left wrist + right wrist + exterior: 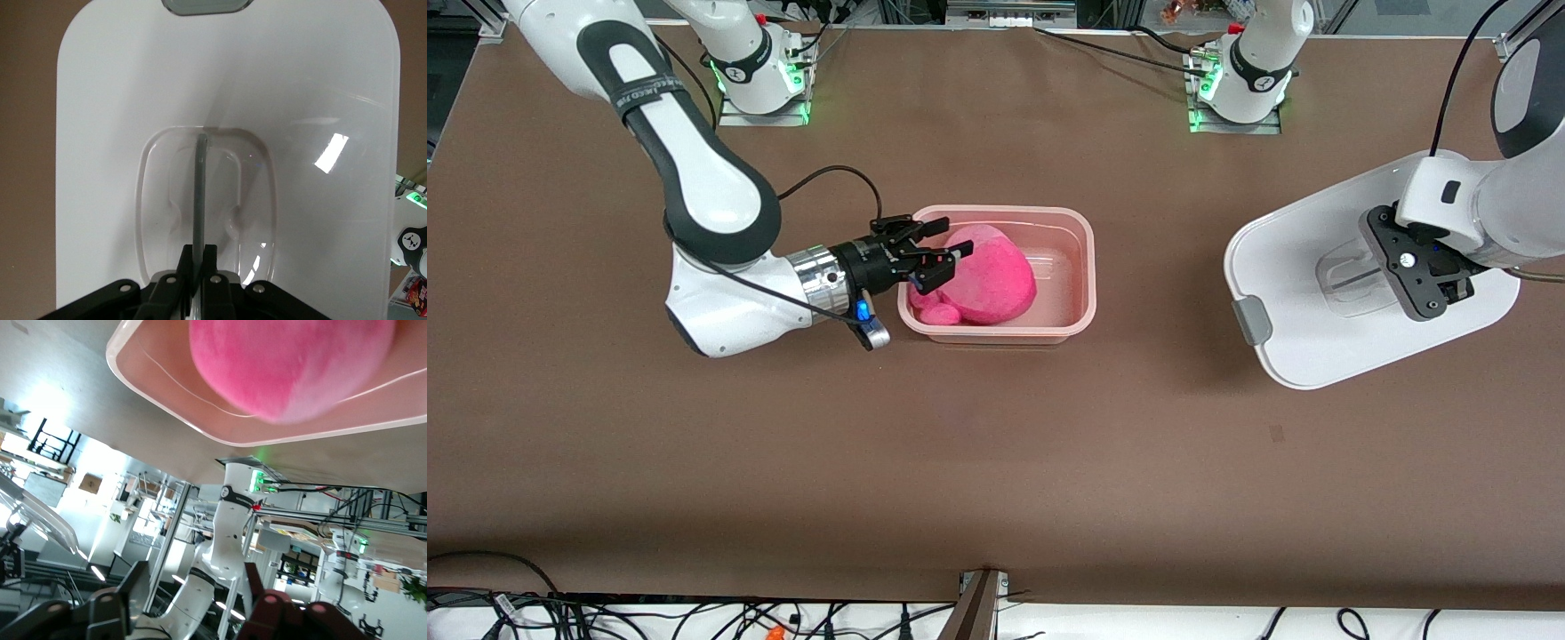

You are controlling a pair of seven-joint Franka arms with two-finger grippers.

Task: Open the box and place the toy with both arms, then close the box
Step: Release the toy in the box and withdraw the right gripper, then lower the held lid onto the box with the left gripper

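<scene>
- The tub (1063, 267) of the box sits open on the brown desk (996, 462), near the middle between the two arms, at about 12 o'clock from the desk's centre in the front view.
- The toy (989, 277) lies inside the tub, filling the half toward the right arm's end; the rest of the tub floor is bare. In the right wrist view the toy (293, 367) shows as a pink plush mass within the pale pink tub (167, 400).
- The right hand (945, 257) comes in sideways from the tub's 9 o'clock side and hangs over that rim, at the toy's edge. Its fingers (934, 228) stand apart, one on each side of the toy's top edge; whether they touch the plush cannot be told.
- The white lid (1303, 267) is off the tub, well apart from it, at the left arm's end of the desk, about 3 o'clock from the tub. One grey clip (1252, 321) shows on its edge nearest the tub.
- The left hand (1449, 283) is over the lid's middle, clamped tight on the thin bar of the clear recessed handle (200, 193), as the left wrist view shows, with the lid (120, 133) filling that view.
</scene>
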